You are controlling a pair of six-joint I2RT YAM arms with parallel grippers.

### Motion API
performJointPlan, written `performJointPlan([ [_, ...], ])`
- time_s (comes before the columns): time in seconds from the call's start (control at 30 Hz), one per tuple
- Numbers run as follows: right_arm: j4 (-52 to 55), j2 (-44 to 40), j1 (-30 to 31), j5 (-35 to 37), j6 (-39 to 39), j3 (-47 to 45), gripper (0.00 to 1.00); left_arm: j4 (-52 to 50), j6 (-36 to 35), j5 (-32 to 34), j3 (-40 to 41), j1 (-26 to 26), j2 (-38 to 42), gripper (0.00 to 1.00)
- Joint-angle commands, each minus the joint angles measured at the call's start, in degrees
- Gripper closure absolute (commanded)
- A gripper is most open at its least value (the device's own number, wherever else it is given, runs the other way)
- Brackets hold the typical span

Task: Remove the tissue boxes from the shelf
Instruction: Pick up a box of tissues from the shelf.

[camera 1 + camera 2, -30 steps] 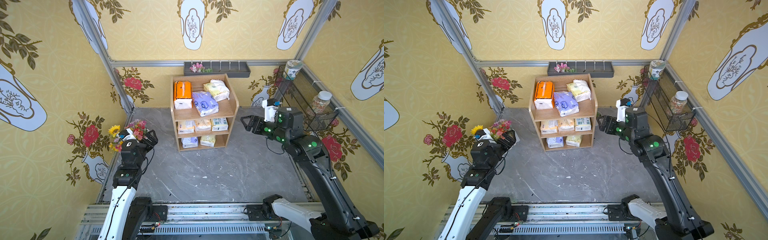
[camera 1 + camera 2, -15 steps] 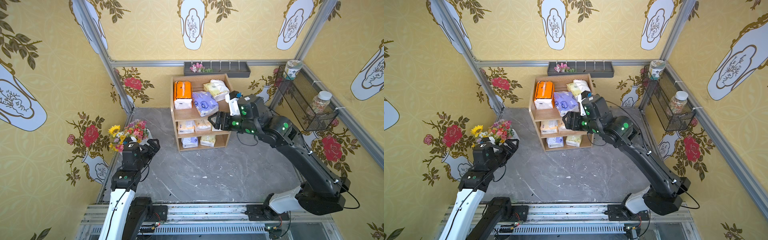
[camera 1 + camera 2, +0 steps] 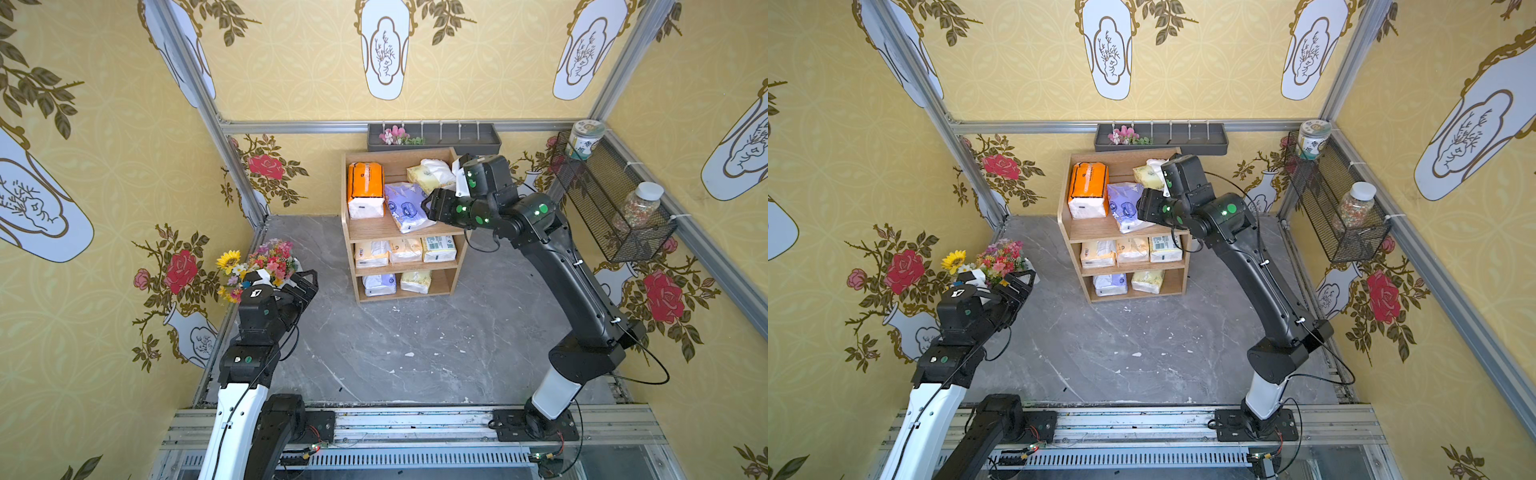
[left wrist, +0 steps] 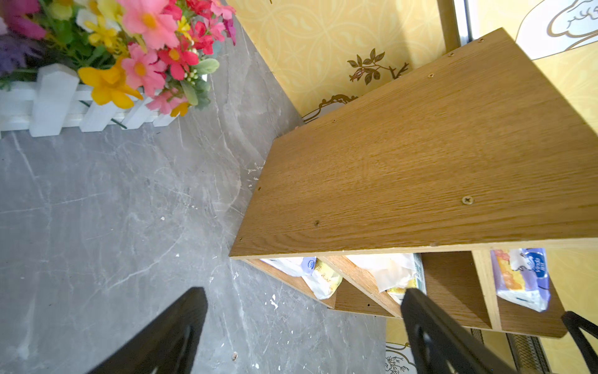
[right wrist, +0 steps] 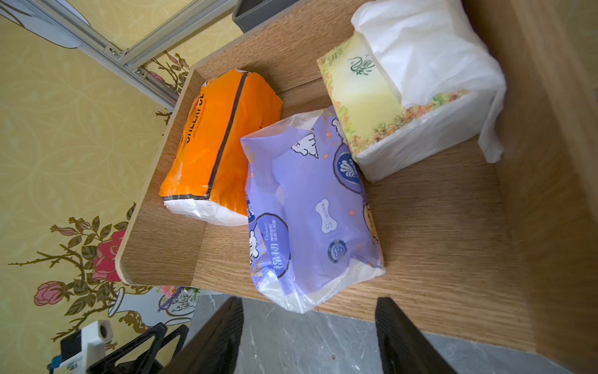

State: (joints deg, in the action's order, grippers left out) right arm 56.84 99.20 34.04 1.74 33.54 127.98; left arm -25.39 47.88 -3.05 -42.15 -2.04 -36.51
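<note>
Lavender in its plastic wrap, one tissue pack [image 5: 307, 207] lay skewed on the top tier of the wooden shelf [image 3: 368, 229], its near end just past the front edge. It sat between an orange pack [image 5: 223, 145] and a pale yellow pack [image 5: 365, 97] with loose white tissue spilling out. Only the right wrist view showed the right claw [image 5: 309, 302] spread wide and empty, its fingers either side of that near end and clear of it. Both top views lost this gap under the arm, yet showed three packs [image 3: 405, 249] on the middle tier and two more packs [image 3: 1111, 284] on the bottom. The left claw [image 4: 304, 290] hung wide open and empty over the grey table [image 3: 395, 345], beside the flowers [image 3: 270, 259]. A wire basket [image 3: 602, 208] with jars and a grey tray [image 3: 465, 139] hung on the walls.
</note>
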Motion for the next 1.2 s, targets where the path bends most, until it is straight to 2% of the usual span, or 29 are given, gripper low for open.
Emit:
performJointPlan([
  [0.0,-3.26,-0.71,-0.8,1.33,-1.87,-2.93,0.31,1.31,-0.41,-1.16,-0.63,0.02,0.07,0.0],
  [0.4,-10.31,1.03,-0.91,2.06,-2.21,-5.84,0.36,-0.21,-0.46,-4.38,-2.54,0.02,1.75,0.0],
  [0.63,-10.39,3.71,-0.65,0.64,-2.04,-6.37,0.42,-0.72,0.69,-5.04,-2.76,0.01,2.74,0.0],
  [0.77,-9.83,4.41,-0.89,0.67,-2.92,-5.76,0.49,-0.25,1.17,-6.92,-2.23,-0.04,3.62,0.0],
  [0.93,-9.91,4.33,-0.91,0.81,-2.71,-6.0,0.66,-0.84,1.07,-9.48,-2.58,0.02,4.01,0.0],
  [1.17,-9.32,2.57,-0.66,-1.01,-1.62,-6.51,0.81,-5.15,3.48,-7.87,-5.99,0.02,3.31,0.0],
])
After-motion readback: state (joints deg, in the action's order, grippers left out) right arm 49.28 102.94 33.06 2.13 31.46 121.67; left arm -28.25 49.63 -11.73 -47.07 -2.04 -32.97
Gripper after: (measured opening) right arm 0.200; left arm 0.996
